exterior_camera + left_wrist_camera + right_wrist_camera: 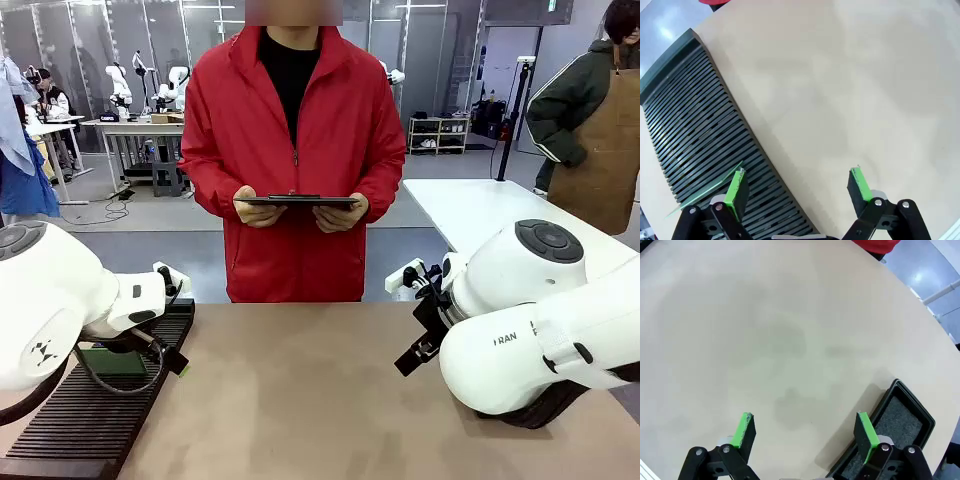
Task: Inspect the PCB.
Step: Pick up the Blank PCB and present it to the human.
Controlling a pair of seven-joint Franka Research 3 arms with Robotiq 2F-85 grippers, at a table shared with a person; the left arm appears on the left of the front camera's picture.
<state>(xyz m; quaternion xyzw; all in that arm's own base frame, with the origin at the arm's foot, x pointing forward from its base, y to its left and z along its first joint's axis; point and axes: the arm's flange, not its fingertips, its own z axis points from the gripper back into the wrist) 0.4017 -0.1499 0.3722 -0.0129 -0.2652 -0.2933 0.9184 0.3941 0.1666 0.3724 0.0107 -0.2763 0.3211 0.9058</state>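
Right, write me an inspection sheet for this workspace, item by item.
Surface: tan table, smooth, no damage seen.
Job's things: green circuit board on the black slotted rack under the left arm; nothing grips it.
Clutter: black foam-lined tray on the table by the right arm.
Grippers: left gripper open, next to the rack's edge; right gripper open over the table beside the tray; both hold nothing.
Cables: black cable loops off the left arm above the rack.
Surroundings: a person in a red jacket across the table holds a dark tablet in both hands.
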